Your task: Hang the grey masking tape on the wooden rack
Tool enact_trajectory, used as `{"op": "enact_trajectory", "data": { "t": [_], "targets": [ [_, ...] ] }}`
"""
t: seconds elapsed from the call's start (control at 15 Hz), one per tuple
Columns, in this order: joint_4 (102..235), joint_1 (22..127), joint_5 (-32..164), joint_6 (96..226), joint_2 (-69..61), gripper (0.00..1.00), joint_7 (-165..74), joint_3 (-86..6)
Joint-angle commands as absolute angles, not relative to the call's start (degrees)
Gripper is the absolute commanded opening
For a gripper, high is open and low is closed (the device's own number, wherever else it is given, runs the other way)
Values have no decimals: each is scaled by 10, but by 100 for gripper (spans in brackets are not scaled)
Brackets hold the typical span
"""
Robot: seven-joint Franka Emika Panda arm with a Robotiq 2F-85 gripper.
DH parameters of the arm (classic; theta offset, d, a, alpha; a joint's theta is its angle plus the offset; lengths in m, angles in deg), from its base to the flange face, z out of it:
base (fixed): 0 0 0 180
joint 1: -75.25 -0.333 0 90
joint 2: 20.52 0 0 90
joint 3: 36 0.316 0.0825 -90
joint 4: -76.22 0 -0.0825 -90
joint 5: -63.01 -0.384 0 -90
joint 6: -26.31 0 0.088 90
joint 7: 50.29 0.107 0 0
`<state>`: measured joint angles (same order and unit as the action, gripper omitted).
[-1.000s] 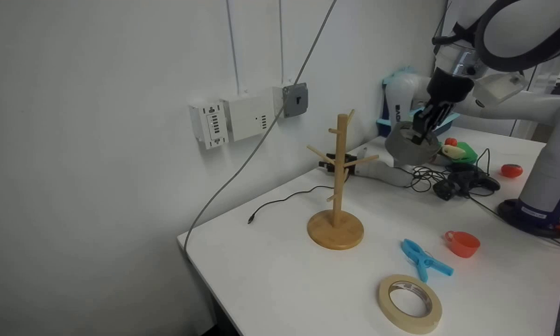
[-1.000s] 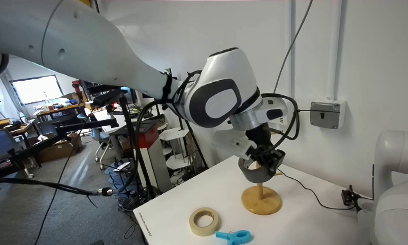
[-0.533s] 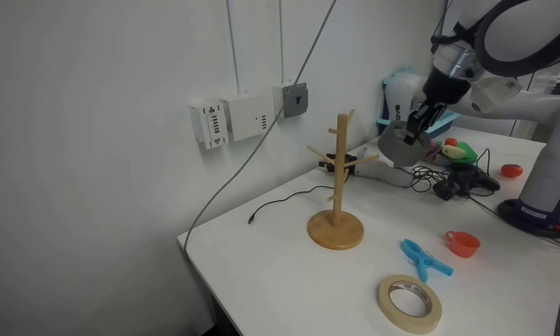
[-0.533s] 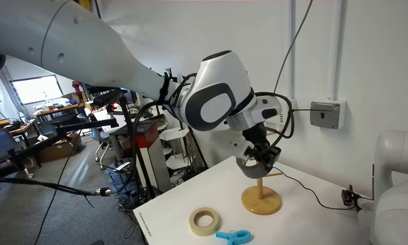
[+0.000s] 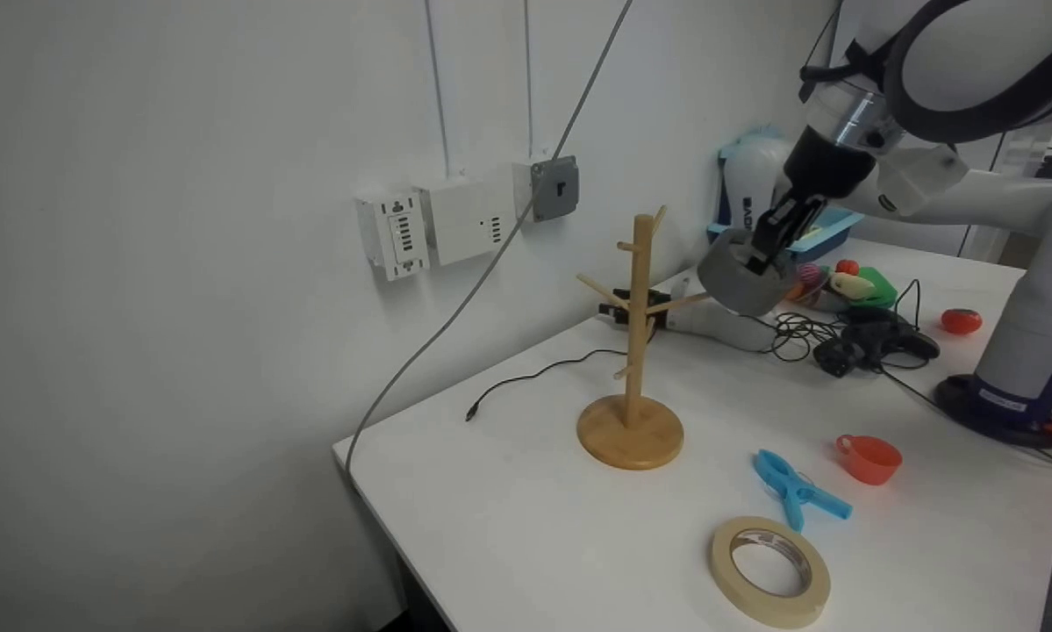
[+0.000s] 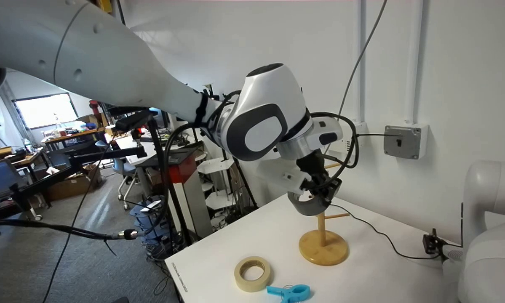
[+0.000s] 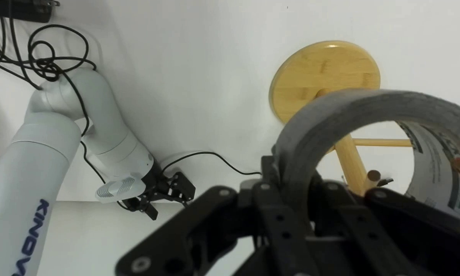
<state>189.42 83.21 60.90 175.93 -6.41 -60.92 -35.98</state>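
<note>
Wrist view: the gripper [image 7: 294,184] is clutching the grey tape [image 7: 352,105], the rack's base [image 7: 322,71] lying at its eleven o'clock. Aligning seems in hand; next is likely calling for threading a peg [image 5: 679,303] through.

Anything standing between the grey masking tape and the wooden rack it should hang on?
Nothing visible. The end effector holds the grey masking tape, and in the wrist view the wooden rack partly shows through the tape's hole with no other object between. The blue clamp and cream tape ring lie lower, away from that path.
</note>
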Motion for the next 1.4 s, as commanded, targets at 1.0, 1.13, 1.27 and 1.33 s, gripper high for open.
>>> {"op": "enact_trajectory", "data": {
  "t": [1.0,1.13,1.27,1.33],
  "targets": [
    [1825,829,596,1784,32,5,-624,-332],
    [1819,829,598,1782,37,44,-624,-332],
    [1817,829,600,1780,42,58,-624,-333],
    [1815,829,600,1780,44,65,-624,-333]
  ]
}}
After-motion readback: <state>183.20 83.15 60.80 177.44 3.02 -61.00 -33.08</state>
